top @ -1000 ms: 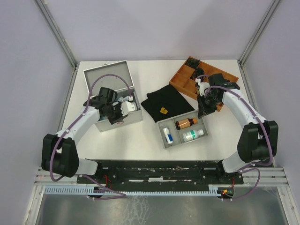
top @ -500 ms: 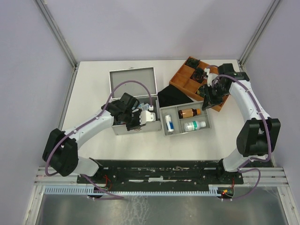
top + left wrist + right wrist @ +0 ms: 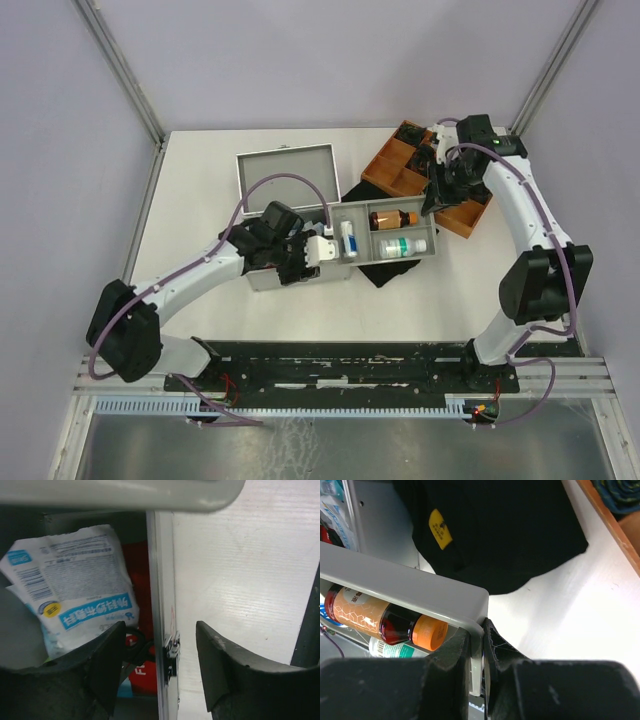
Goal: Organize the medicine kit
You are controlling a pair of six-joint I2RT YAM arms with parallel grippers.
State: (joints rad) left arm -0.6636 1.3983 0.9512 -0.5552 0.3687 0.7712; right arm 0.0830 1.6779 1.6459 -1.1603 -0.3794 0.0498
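**A:** What's on the bench [image 3: 200, 180], by count?

**B:** One medicine kit [image 3: 286, 176], lid open, at about 9 o'clock from the bench's middle. One grey divided tray [image 3: 405, 587] sits at the kit's 3 o'clock, its near end at the kit's edge. I can't tell whether they touch. The tray has three compartments and three containers: one amber bottle [image 3: 370, 616] with an orange cap, one white bottle [image 3: 400, 246] with green print, and one small white-and-blue tube [image 3: 347, 238]. One black cloth [image 3: 510, 535] with a yellow label lies mostly under the tray. One wooden organiser [image 3: 392, 172] is out at 2 o'clock.

**A:** And inside the kit?

**B:** One white-and-blue printed packet [image 3: 65, 580], and something red [image 3: 142, 672] beneath it that I can't make out.

**A:** The claws?

**B:** Two. The left claw [image 3: 160, 629] stands open astride the kit's front wall, one finger inside and one outside, with neither pressing on it. The right claw [image 3: 476, 630] is pinched tight on the tray's rim at the end towards the organiser, and has hold of it.

**A:** What's different from a second ago?

**B:** The kit was then far out at 9 o'clock, near the bench's edge, and it has come in towards the middle. The tray lay at the cloth's 5 o'clock, clear of it and well apart from the kit. Now it is over the cloth and up against the kit. The cloth showed whole then, and now only parts show at the tray's 12 and 6 o'clock. The organiser hasn't moved.
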